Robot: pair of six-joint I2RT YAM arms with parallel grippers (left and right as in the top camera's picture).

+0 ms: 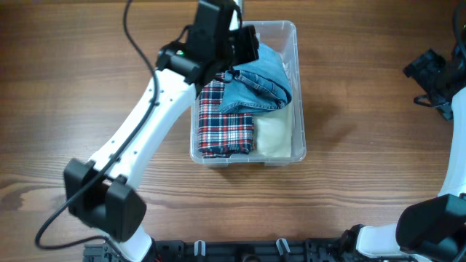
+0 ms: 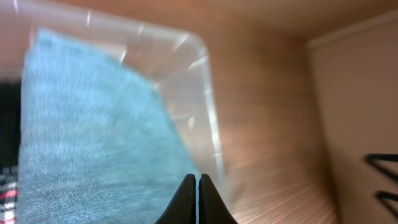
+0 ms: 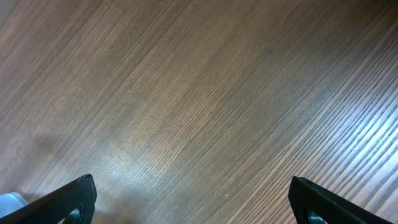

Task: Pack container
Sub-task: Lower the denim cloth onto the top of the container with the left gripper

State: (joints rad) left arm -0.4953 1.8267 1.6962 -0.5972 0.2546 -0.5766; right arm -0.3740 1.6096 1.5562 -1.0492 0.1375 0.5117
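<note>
The clear container [image 1: 298, 109] stands mid-table. Inside lie a blue denim garment [image 1: 258, 80] at the back, a red plaid garment [image 1: 222, 120] at the front left and a cream garment [image 1: 273, 135] at the front right. My left gripper [image 1: 246, 47] hovers over the container's back left part. In the left wrist view it [image 2: 196, 177] is shut with nothing between its fingers, just above the denim [image 2: 93, 137] and beside the container's rounded corner [image 2: 208, 93]. Far to the right, my right gripper [image 3: 193, 186] is open over bare wood; it [image 1: 429, 73] holds nothing.
The wooden table [image 1: 364, 167] surrounds the container. A black cable [image 1: 131, 36] runs from the left arm. Black arm mounts [image 1: 240, 251] line the front edge. A pale panel [image 2: 360, 124] borders the table behind the container.
</note>
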